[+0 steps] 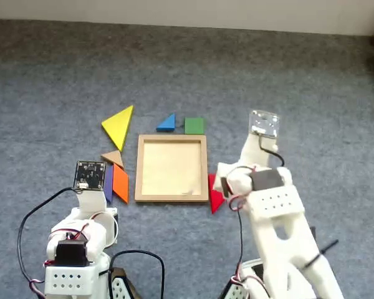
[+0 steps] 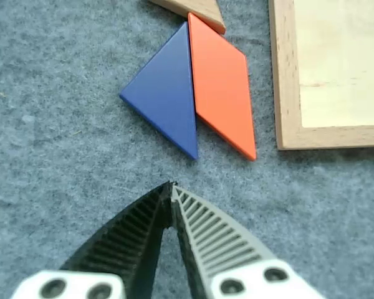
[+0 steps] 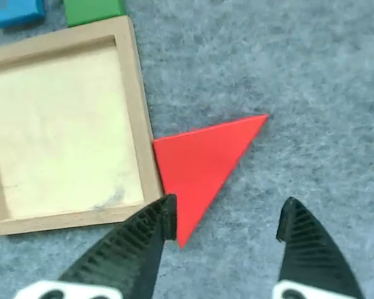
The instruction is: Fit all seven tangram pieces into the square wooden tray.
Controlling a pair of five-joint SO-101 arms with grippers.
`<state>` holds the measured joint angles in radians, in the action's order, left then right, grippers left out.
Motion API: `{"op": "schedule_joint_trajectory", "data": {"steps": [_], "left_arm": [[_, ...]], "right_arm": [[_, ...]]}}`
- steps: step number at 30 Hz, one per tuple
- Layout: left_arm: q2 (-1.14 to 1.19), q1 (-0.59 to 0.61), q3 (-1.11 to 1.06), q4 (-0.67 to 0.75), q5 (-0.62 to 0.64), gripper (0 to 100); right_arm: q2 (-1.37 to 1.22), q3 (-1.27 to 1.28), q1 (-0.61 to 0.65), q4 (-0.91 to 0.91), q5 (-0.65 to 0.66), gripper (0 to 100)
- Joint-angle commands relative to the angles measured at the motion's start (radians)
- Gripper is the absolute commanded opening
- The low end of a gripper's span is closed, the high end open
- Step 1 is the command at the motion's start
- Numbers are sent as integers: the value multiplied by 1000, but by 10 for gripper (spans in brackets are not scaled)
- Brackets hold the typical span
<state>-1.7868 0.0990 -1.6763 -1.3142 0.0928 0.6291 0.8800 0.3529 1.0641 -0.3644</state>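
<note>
The tray (image 1: 139, 168) is sitting flat in the middle of a fuzzy grey carpet (image 1: 50, 87). The carpet is running all the way back to a pale strip (image 1: 237, 11) at the far edge. All 7 pieces are lying on the carpet around the tray.

The yellow tri (image 1: 119, 125) is lying off the tray's far L corner. The small blue tri (image 1: 167, 123) & the green square (image 1: 194, 125) are sitting side by side just past the far rim. The tan tri (image 1: 113, 157) is lying near the L rim. The orange piece (image 1: 120, 184) & the dark blue tri (image 1: 108, 187) are lying just beside it, closer to the arms. Those 2 are pressing together along one long side, near the rim but not touching it. The red tri (image 1: 215, 196) is lying on the R side, touching the R rim by the near corner.

The L claw (image 2: 170, 193) is hanging over bare carpet w/ its 2 fingers pressed together, holding nothing. Its tip is pointing at the dark blue tri but stopping short of it. The R claw (image 3: 229, 212) is hanging w/ its fingers wide apart, holding nothing. One finger is sitting right by the red tri's near tip, the other over carpet. Black wires (image 1: 137, 255) are curling on the carpet by the arm bases.
</note>
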Motion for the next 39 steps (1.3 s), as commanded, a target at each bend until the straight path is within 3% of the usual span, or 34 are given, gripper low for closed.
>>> {"op": "schedule_joint_trajectory", "data": {"steps": [1,15,32,39], "left_arm": [[-13,15,-19,-5,-6,7],[-13,15,-19,-5,-6,7],[-13,15,-19,-5,-6,7],[-13,15,-19,-5,-6,7]], "right_arm": [[-188,-163,44,2,-110,263],[-668,-479,58,8,-160,263],[-835,-565,79,8,-160,264],[-842,-562,153,7,-153,264]]}}
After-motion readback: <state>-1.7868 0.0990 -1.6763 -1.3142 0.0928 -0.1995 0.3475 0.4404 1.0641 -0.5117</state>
